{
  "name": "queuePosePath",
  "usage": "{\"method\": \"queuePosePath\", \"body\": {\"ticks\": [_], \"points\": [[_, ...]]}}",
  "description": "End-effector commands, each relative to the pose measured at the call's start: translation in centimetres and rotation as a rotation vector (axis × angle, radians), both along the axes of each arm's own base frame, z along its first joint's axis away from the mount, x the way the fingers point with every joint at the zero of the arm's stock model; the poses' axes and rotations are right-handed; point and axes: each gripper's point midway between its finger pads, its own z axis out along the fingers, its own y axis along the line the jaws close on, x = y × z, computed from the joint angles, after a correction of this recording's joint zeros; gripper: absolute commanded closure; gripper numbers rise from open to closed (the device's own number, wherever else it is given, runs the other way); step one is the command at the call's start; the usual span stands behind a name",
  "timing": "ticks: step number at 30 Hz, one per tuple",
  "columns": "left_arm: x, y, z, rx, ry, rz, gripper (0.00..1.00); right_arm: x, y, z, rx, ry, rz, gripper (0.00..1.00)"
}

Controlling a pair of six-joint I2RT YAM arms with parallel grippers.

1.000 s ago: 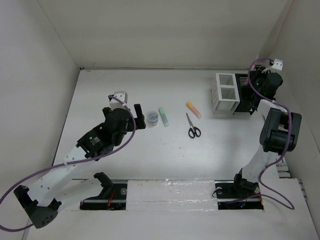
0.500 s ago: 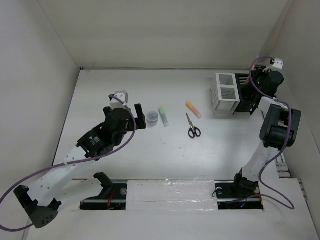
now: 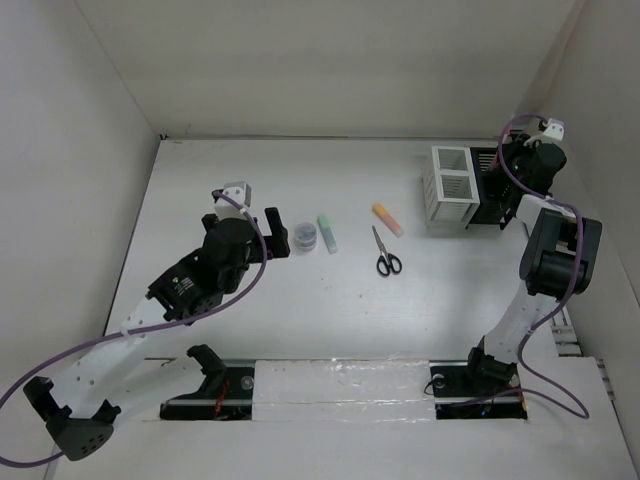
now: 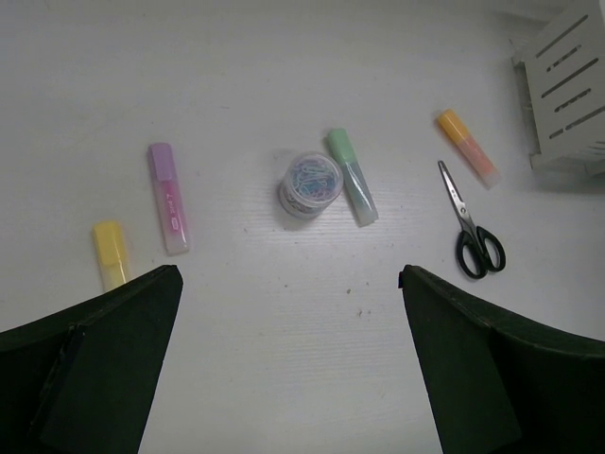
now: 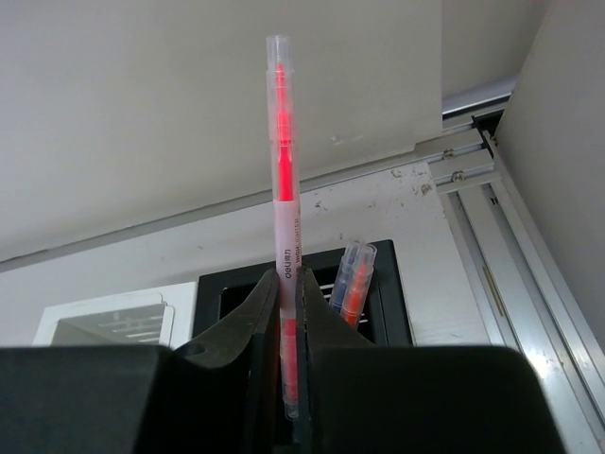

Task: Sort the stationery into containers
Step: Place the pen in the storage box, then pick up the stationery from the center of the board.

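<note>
Item one: the orange-red pen (image 5: 282, 142), seen from my right wrist camera, carries dark print running lengthwise on the lower part of its clear barrel. The larger word appears to read "deli"; the finer line under it is too small to make out.

Item two: the purple highlighter (image 4: 168, 197), seen from my left wrist camera, bears a faint line of print along its body, not legible at this range.
</note>
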Motion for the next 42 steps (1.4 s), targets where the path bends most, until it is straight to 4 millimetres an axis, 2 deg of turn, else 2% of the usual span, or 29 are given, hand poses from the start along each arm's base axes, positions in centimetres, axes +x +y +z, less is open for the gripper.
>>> {"method": "queuePosePath", "body": {"ticks": [1, 4, 6, 7, 8, 12, 13, 14, 18, 19, 20, 21, 24, 25, 26, 27, 28, 30, 31, 32, 33, 34, 35, 37, 38, 39, 41, 42], "points": [[0.1, 0.4, 0.7, -0.007, -0.036, 0.013, 0.0, -0.5, 0.1, 2.6, -0.009, -0.053, 0.01, 0.85], [0.1, 0.4, 0.7, -0.007, -0.036, 0.013, 0.0, -0.7, 0.0, 1.8, -0.002, -0.033, 0.001, 0.82], [0.1, 0.6, 0.8, -0.004, -0.039, 0.021, 0.0, -0.8, 0.0, 2.3, 0.004, -0.042, 0.001, 0.73], [0.1, 0.6, 0.8, -0.004, -0.039, 0.021, 0.0, -1.0, 0.1, 1.8, 0.008, -0.032, 0.001, 0.69], [0.1, 0.6, 0.8, -0.004, -0.039, 0.021, 0.0, -1.0, 0.1, 2.3, 0.005, -0.04, 0.001, 0.6], [0.2, 0.7, 0.8, -0.001, -0.042, 0.029, 0.0, -1.6, 0.2, 1.6, 0.019, -0.024, -0.011, 0.53], [0.2, 0.7, 0.8, -0.001, -0.042, 0.029, 0.0, -1.6, 0.4, 2.3, 0.013, -0.042, 0.0, 0.51], [0.2, 0.7, 0.8, -0.001, -0.042, 0.029, 0.0, -1.7, 0.4, 2.1, 0.012, -0.045, 0.0, 0.5], [0.2, 0.8, 0.8, -0.006, -0.043, 0.041, 0.0, -2.4, 1.8, 5.4, 0.009, -0.12, 0.059, 0.41], [0.2, 0.8, 0.8, -0.006, -0.043, 0.041, 0.0, -2.8, 2.1, 6.9, 0.009, -0.147, 0.071, 0.37], [0.2, 0.8, 0.8, -0.006, -0.043, 0.041, 0.0, -2.9, 2.9, 7.7, 0.004, -0.161, 0.083, 0.36], [0.2, 0.8, 0.8, -0.006, -0.043, 0.041, 0.0, -3.2, 3.7, 9.7, -0.006, -0.188, 0.107, 0.33], [0.3, 0.9, 0.5, 0.001, -0.032, 0.052, 0.0, -3.7, 6.1, 12.3, -0.016, -0.227, 0.148, 0.28], [0.5, 1.0, 0.2, 0.013, -0.028, 0.062, 0.0, -4.0, 5.9, 12.9, -0.016, -0.229, 0.133, 0.25], [0.5, 0.9, 0.2, 0.008, -0.02, 0.066, 0.0, -4.6, 6.9, 14.2, -0.021, -0.247, 0.149, 0.19], [0.5, 1.1, 0.1, 0.008, -0.016, 0.082, 0.0, -4.8, 6.8, 14.7, -0.016, -0.237, 0.136, 0.11], [0.7, 1.2, 0.3, 0.013, -0.02, 0.094, 0.0, -4.8, 8.0, 15.7, -0.026, -0.243, 0.154, 0.0], [1.2, 1.7, -0.4, 0.028, 0.004, 0.124, 0.0, -5.4, 9.6, 16.8, -0.049, -0.227, 0.181, 0.0], [1.5, 1.6, -0.3, 0.013, 0.012, 0.129, 0.0, -5.4, 10.9, 15.6, -0.041, -0.153, 0.178, 0.0], [2.0, 1.7, -1.1, 0.034, 0.033, 0.142, 0.0, -5.5, 11.8, 16.2, -0.055, -0.137, 0.173, 0.0], [2.2, 1.8, -0.8, 0.033, 0.045, 0.157, 0.0, -5.7, 12.7, 15.8, -0.086, -0.104, 0.174, 0.0], [2.5, 2.1, -1.0, 0.051, 0.052, 0.185, 0.0, -6.4, 13.1, 14.2, -0.088, -0.012, 0.138, 0.0], [2.8, 2.3, -1.2, 0.046, 0.07, 0.209, 0.0, -6.9, 15.9, 13.4, -0.099, 0.029, 0.168, 0.0], [3.9, 3.3, -2.1, 0.058, 0.113, 0.267, 0.0, -8.5, 18.0, 12.9, -0.117, 0.067, 0.179, 0.0], [4.3, 3.7, -2.2, 0.047, 0.131, 0.286, 0.0, -9.5, 20.2, 12.0, -0.119, 0.094, 0.229, 0.0], [4.9, 5.1, -2.6, 0.03, 0.148, 0.337, 0.0, -10.8, 21.4, 11.2, -0.129, 0.113, 0.273, 0.0], [5.5, 5.7, -3.0, -0.002, 0.175, 0.343, 0.0, -12.4, 23.1, 9.7, -0.13, 0.166, 0.328, 0.0], [5.7, 6.1, -2.7, -0.018, 0.175, 0.355, 0.0, -13.1, 24.8, 8.7, -0.142, 0.192, 0.39, 0.0]]}}
